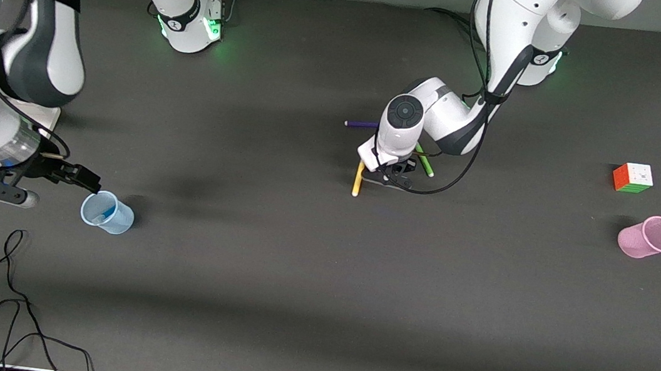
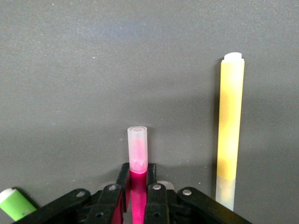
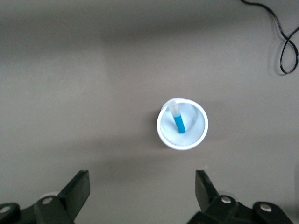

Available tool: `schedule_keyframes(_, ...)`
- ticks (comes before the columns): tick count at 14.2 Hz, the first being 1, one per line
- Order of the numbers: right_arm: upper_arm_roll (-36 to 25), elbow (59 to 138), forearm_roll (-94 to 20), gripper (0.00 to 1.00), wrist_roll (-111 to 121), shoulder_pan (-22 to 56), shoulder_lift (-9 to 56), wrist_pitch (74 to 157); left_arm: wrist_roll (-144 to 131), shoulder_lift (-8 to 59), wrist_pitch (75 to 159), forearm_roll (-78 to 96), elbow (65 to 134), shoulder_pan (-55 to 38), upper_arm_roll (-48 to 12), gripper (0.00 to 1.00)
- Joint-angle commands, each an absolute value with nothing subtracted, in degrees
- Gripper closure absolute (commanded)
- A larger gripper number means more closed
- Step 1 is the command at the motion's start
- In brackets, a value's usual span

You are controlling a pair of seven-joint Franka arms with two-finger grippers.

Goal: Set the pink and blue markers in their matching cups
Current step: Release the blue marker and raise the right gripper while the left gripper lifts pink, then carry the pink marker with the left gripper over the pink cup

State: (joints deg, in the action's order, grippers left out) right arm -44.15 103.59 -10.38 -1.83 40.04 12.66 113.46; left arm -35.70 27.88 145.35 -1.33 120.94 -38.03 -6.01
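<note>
Blue is settled: the blue marker [image 3: 179, 122] stands inside the pale blue cup [image 1: 107, 212], which sits upright nearest the front camera of the task's things, toward the right arm's end of the table; the right gripper [image 1: 33, 183] hangs just beside that cup with its jaws spread wide and nothing between them, and the right wrist view looks straight down into the cup from above; that half of the job I judge done, and the right arm is drawing away.

Farther from the camera, toward the left arm's end, the pink cup [image 1: 650, 237] stands empty as far as can be seen, tilted or seen at a slant, I cannot tell which; a colour cube [image 1: 633, 177] lies a little farther off than it.

Farther still, near the table's middle, the left gripper [image 1: 387, 173] is down among the pens with its jaws clamped on the pink marker [image 2: 138, 161], whose clear cap sticks out past the fingertips; the yellow pen [image 1: 358, 179] lies just beside it, the green pen [image 1: 425, 161] near, and the purple pen [image 1: 361, 124] farthest; 1 marker of 2 is home; the pink 1 still has to be lifted, carried to the pink cup, well apart from here, and dropped in.
</note>
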Motion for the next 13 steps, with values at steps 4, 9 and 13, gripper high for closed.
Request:
schedule_keyframes(4, -44.21, 94.68, -8.53, 0.0, 1.13, 40.43, 12.66, 98.74, -36.48, 17.34, 131.34, -2.81, 120.59, -35.51, -4.57, 1.0)
schedule_keyframes(9, -43.68, 84.66, -9.31, 0.0, 0.53, 40.61, 12.57, 88.86, -34.73, 9.68, 109.72, -3.95, 110.41, -30.95, -4.39, 1.0)
schedule_keyframes(13, -44.29, 83.85, -9.58, 0.0, 0.44, 40.26, 10.81, 88.86, -21.75, 3.09, 102.32, -4.04, 106.36, -21.39, -4.48, 1.0)
